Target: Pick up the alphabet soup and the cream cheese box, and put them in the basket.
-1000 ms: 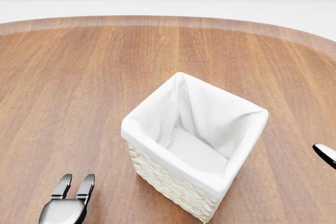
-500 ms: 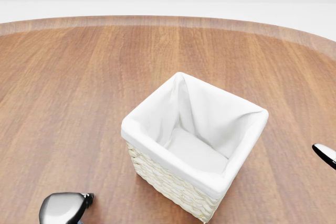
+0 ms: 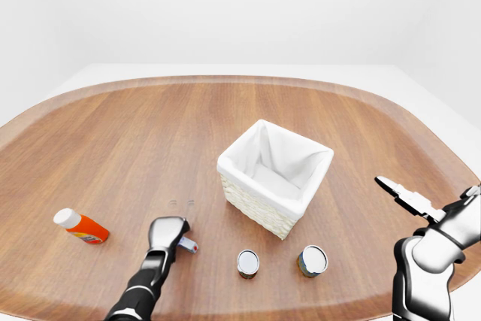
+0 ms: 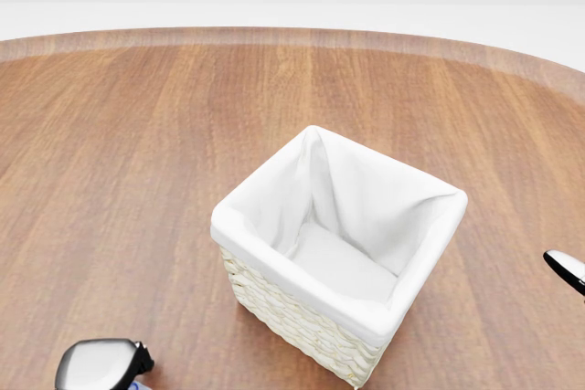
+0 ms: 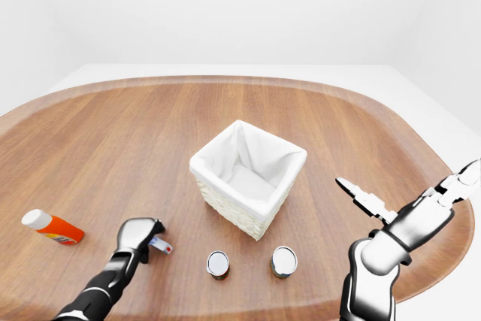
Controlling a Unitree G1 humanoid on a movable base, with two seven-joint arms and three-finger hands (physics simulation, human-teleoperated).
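Left robot hand (image 3: 169,232) rests on a small flat box (image 3: 188,245) on the table (image 3: 150,133), its grip hidden. Right robot hand (image 5: 409,204), right of the basket (image 3: 275,177), spreads its fingers wide, holding nothing. Below the basket stand two cans (image 3: 248,262) (image 3: 313,259); an orange bottle (image 3: 81,225) lies far left.

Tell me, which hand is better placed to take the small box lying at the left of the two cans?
The left hand. It is already on the small box, which peeks out beside its fingers. The right hand is raised at the far right of the eye views, beyond the basket and both cans.
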